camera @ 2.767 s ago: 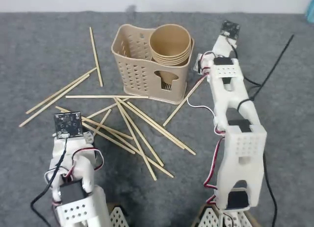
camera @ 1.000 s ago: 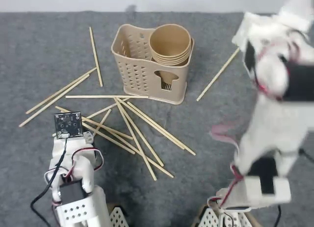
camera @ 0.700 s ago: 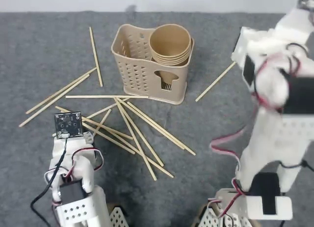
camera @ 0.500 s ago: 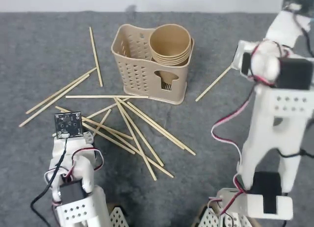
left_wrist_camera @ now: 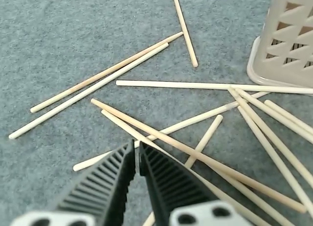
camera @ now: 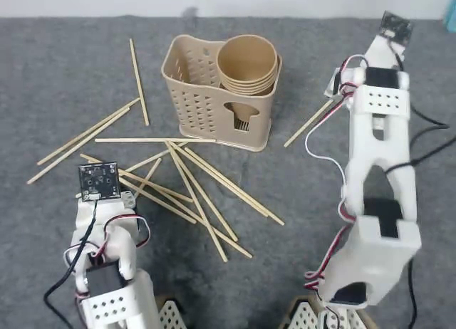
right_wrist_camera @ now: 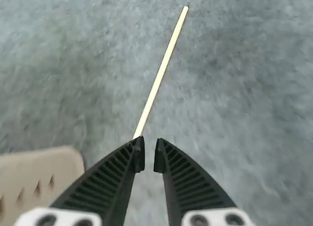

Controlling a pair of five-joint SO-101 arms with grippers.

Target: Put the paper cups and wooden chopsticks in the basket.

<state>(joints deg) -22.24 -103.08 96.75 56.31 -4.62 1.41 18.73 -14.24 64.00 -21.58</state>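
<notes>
Tan paper cups stacked inside the beige perforated plastic basket, pale wooden chopsticks strewn in front of it, one lone chopstick right of the basket, its end at the right gripper whose fingers are nearly together and empty, left gripper fingers together, empty.

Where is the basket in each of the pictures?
High view: the basket stands at the top middle, with paper cups inside.
Left wrist view: its holed corner lies past the left gripper, with chopsticks at its foot.
Right wrist view: one corner sits close beside the right gripper.
Shared landmark: the grey mat under everything.
</notes>
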